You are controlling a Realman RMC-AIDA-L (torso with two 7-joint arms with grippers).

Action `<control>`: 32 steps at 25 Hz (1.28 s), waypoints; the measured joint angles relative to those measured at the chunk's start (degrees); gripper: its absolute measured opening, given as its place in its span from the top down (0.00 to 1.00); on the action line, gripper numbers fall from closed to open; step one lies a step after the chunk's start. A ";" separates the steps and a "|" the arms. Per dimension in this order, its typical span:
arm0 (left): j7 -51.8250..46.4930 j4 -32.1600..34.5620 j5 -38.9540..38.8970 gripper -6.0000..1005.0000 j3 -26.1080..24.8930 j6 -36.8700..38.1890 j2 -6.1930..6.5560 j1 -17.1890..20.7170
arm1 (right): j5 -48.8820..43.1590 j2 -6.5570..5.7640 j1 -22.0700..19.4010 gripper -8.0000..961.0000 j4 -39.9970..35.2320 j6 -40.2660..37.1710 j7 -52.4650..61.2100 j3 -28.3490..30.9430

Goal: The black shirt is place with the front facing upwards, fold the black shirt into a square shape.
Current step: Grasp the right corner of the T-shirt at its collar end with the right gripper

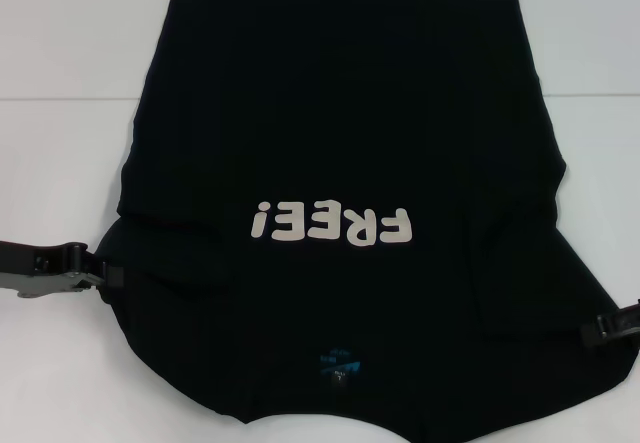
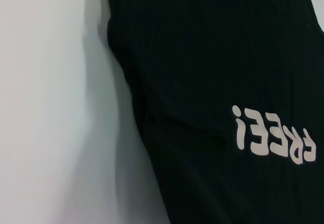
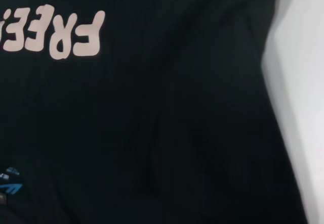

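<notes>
Head view gives you the black shirt [image 1: 340, 133] spread front-up on the white table [image 1: 60, 83], collar nearest the robot and hem at the far edge. Bare table lies open along both long sides of it. The sleeves look tucked in over the body on each side. Your left gripper [image 1: 100, 275] sits at the shirt's left edge near the shoulder; your right gripper [image 1: 605, 328] sits at the right edge. You cannot tell whether either pincer is apart or together. Cream lettering [image 1: 333, 225] reads "FREE!", upside down to you. A small blue neck label [image 1: 338, 363] shows, its print too small to read.
</notes>
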 joint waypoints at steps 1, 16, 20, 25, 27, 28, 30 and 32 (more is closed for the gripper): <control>0.04 0.01 0.00 0.94 0.00 0.00 0.00 0.00 | 0.00 0.08 0.13 0.02 0.00 -0.01 0.00 -0.14; 0.22 0.01 -0.07 0.94 0.00 0.10 0.00 -0.18 | 0.30 0.91 3.03 0.02 2.83 -0.32 -0.78 -0.89; 0.22 0.01 -0.08 0.94 0.00 0.09 0.00 -0.22 | 0.34 1.17 3.51 0.02 2.94 -0.40 -0.92 -0.89; 0.22 0.01 -0.08 0.93 0.00 0.10 0.00 -0.34 | 0.35 1.52 3.86 0.02 3.04 -0.46 -1.08 -0.95; 0.22 0.01 -0.08 0.93 0.00 0.09 0.00 -0.35 | 0.34 1.62 3.95 0.02 3.21 -0.50 -1.17 -0.98; 0.22 0.01 -0.09 0.93 -0.02 0.09 0.00 -0.36 | 0.31 1.65 4.02 0.02 3.40 -0.53 -1.23 -1.01; 0.22 0.01 -0.38 0.93 -0.07 0.08 0.00 -0.36 | 0.18 1.66 4.12 0.02 3.69 -0.57 -1.35 -1.05; 0.22 0.01 -0.73 0.93 -0.10 0.08 0.02 -0.36 | 0.13 1.63 4.11 0.02 3.77 -0.58 -1.47 -0.96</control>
